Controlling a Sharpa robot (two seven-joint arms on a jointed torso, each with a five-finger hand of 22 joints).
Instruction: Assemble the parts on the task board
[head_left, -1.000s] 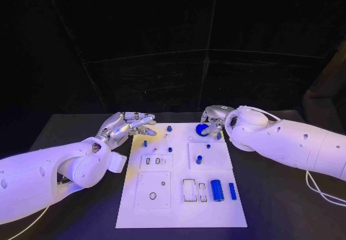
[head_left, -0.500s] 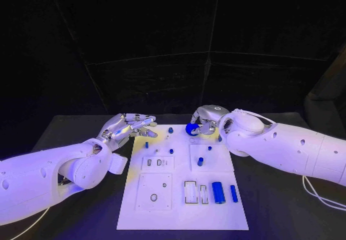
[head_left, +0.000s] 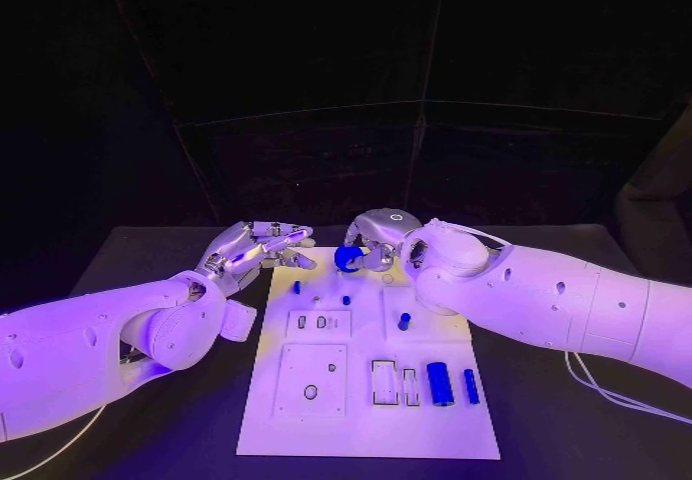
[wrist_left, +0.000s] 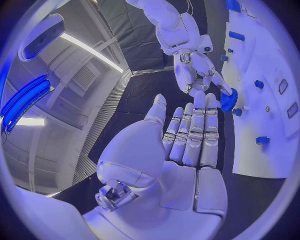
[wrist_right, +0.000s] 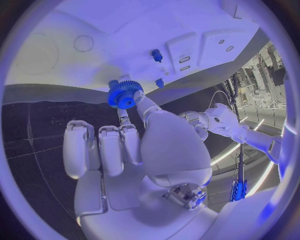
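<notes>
The right hand (head_left: 378, 240) pinched a blue gear (head_left: 348, 259) over the far end of the board (head_left: 361, 425), likely to drop it on a peg there. The left hand (head_left: 257, 250) hovered beside it, fingers apart, holding nothing, maybe ready to help.

Black table (head_left: 159, 400) — dark backdrop (head_left: 289, 120) behind.

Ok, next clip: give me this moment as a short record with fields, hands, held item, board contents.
right hand: pinches a blue gear over the far end of the task board
left hand: holds nothing, fingers apart, at the board's far left corner
board contents: blue cylinder and thinner blue pin lying near the right edge; small blue pegs further up
</notes>
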